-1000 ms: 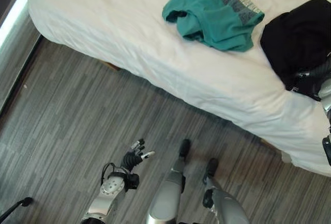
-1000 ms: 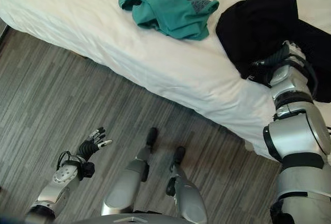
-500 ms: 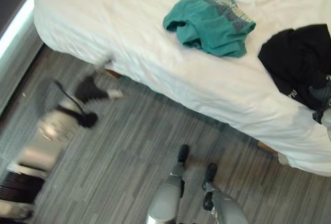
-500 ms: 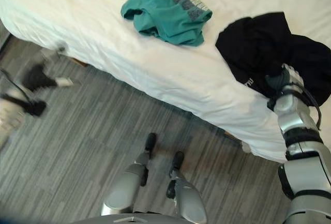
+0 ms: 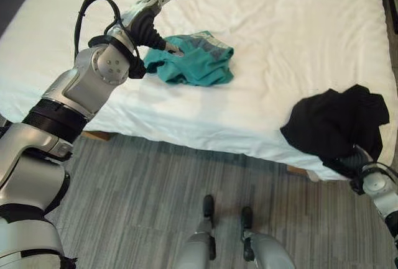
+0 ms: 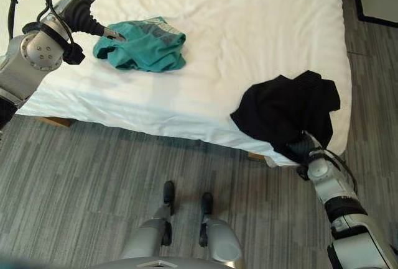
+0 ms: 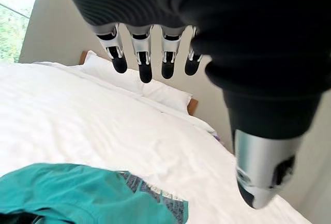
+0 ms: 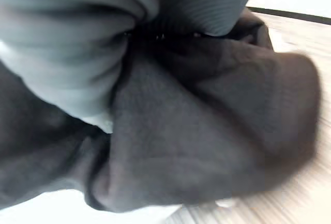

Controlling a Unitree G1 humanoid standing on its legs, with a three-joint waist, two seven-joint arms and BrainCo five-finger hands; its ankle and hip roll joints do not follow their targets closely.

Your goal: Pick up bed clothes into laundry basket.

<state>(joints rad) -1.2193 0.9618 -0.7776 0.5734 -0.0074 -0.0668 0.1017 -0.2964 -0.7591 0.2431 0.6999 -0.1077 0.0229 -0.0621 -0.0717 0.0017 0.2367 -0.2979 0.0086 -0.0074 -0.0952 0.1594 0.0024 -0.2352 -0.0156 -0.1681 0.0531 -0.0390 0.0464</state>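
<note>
Your left hand (image 5: 149,23) is hovering with fingers (image 7: 142,61) straight and spread, grasping nothing, just above the teal garment (image 5: 193,61). That garment is lying bunched on the white bed (image 5: 280,45), with the hand over its 9 o'clock end and the thumb (image 7: 261,167) pointing down toward the cloth without clearly touching it.

Your right hand (image 6: 308,151) is sitting at the bed's near edge, at about 4 o'clock in the right eye view, buried in the black garment (image 6: 286,110). Cloth is wrapping the fingers, and it is gripping.

Judgement: you are carrying out the pick-up step, with both garments on the bed. The laundry basket's place is unknown from here. The next move is calling for you to lower the left hand into the teal folds and curl the fingers around a thick bunch.
</note>
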